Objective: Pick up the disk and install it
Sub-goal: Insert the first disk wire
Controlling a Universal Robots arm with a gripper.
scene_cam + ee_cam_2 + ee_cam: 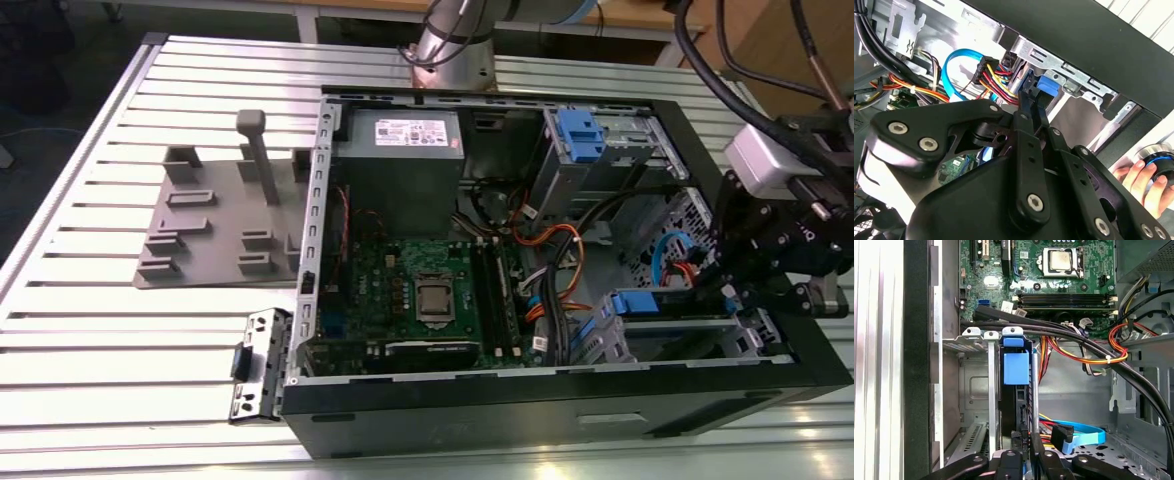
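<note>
The disk (1015,367) stands on edge in the grey metal cage (971,340) at the front corner of the open computer case. Its blue carrier faces me, with the dark body below it. In the exterior view the blue carrier of the disk (654,300) shows in the lower cage at the exterior view's right. My black gripper (743,290) hangs over that cage. In both wrist views the gripper (1024,452) (1030,92) has its fingers drawn close together on the disk's rear edge, beside the blue carrier tab (1047,86).
Black, orange and blue cables (1089,352) run beside the cage. The motherboard (414,290), the grey power supply (398,150) and an upper cage with a blue latch (583,135) fill the case. A grey fixture (220,215) lies on the table. A person's hand (1134,181) rests on a knob outside the case.
</note>
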